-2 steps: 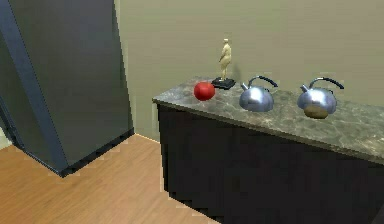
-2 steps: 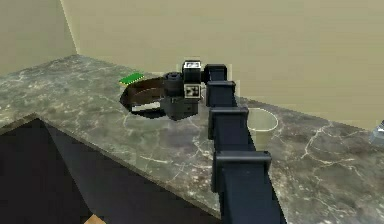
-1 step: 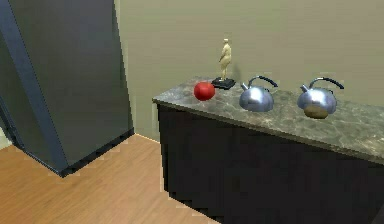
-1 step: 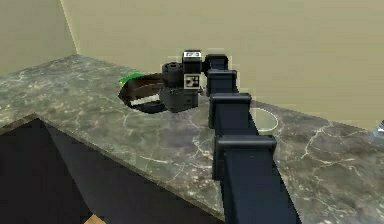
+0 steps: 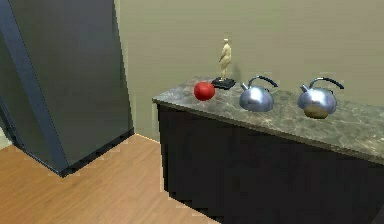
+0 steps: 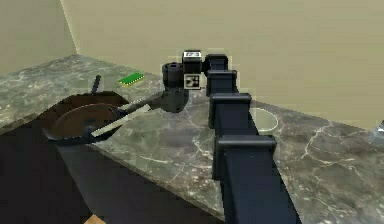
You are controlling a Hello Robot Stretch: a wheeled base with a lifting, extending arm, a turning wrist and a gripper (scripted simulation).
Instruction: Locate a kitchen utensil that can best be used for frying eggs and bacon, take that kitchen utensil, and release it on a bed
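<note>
Gripper, ending the arm rising from the frame's bottom, is pointing its fingers at the dark frying pan lying on the marble counter, middle left; whether it is holding anything, I cannot tell. Grasping seems underway; next is calling for lifting the pan clear.

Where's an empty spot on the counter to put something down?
Bare stone lies right of the right kettle and along the counter front edge. In the arm side view, stone right of the arm looks free. Crowded: around the dark pan.
</note>
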